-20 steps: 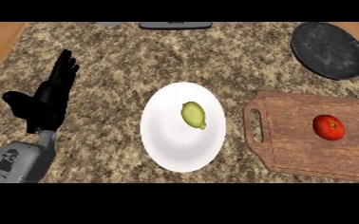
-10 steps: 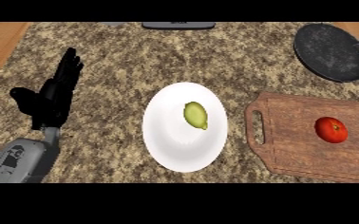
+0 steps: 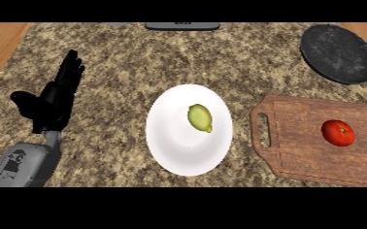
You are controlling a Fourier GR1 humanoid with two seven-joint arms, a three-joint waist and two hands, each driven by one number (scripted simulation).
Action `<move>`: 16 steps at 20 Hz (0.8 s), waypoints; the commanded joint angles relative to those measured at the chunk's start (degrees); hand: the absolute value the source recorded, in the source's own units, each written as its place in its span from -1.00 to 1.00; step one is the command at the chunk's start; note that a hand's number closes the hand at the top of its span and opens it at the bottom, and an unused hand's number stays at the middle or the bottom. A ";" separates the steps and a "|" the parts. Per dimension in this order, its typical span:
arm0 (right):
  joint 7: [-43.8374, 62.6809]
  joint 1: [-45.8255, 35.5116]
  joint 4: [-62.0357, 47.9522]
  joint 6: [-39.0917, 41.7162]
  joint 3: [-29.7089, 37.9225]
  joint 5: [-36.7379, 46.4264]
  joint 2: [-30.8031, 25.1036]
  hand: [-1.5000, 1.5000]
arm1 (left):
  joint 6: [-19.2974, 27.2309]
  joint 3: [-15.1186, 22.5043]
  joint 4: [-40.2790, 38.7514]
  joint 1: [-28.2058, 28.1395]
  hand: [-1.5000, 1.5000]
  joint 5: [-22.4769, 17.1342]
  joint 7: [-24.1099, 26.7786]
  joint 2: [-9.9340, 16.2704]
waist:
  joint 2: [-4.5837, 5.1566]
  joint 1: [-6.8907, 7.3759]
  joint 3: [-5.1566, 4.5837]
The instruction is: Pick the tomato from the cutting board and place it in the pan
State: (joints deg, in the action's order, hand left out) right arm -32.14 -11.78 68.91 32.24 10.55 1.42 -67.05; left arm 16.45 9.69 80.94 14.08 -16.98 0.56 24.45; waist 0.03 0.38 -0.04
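Observation:
A red tomato [image 3: 338, 132] lies on the wooden cutting board [image 3: 294, 140] at the right of the head view. The dark round pan [image 3: 335, 53] sits at the far right, beyond the board, partly cut off by the frame edge. My left hand [image 3: 52, 104] rests open at the left edge, fingers pointing up, far from the tomato and holding nothing. My right hand does not show.
A white plate [image 3: 179, 143] with a yellow-green lemon [image 3: 200, 118] on it stands mid-counter between the left hand and the board. A dark flat object [image 3: 182, 26] lies at the counter's far edge. The counter's wooden border shows at the top left.
The view has shifted slightly, so everything sits a little further right in the picture. The left hand keeps its open pose; tomato, plate and pan have not moved on the counter.

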 commanded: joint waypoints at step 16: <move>16.22 6.25 18.02 4.73 1.13 4.36 9.98 -1.00 | -2.96 -4.04 0.36 -1.99 0.00 5.04 -0.58 -4.42 | -0.11 -0.59 0.01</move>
State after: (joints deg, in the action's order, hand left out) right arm -20.87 -5.83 83.56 35.72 9.86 4.98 -58.74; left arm 13.83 6.57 81.08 12.63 -13.10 0.12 21.27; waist -0.07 -0.21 0.00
